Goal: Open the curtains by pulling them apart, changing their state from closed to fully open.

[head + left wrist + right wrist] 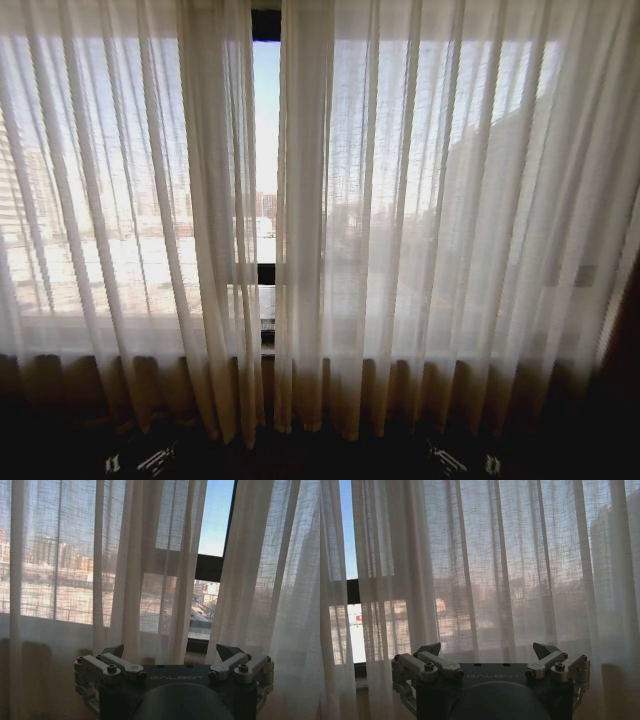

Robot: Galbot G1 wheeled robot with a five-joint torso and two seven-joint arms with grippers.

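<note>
Two sheer cream curtains hang before the window in the head view, a left panel (120, 200) and a right panel (450, 200). A narrow gap (266, 150) of bare glass runs between their inner edges. My left gripper (171, 652) is open, held short of the left panel's (150, 570) inner folds with nothing between its fingers. My right gripper (487, 649) is open too, facing the right panel (520, 570) without touching it. Both grippers sit low in the head view, left (140, 460) and right (465, 460), beneath the curtain hems.
A dark window frame bar (266, 272) crosses the gap, also seen in the left wrist view as a dark bar (210, 567). Below the sill a brown wall (60, 385) shows through the fabric. City buildings lie beyond the glass.
</note>
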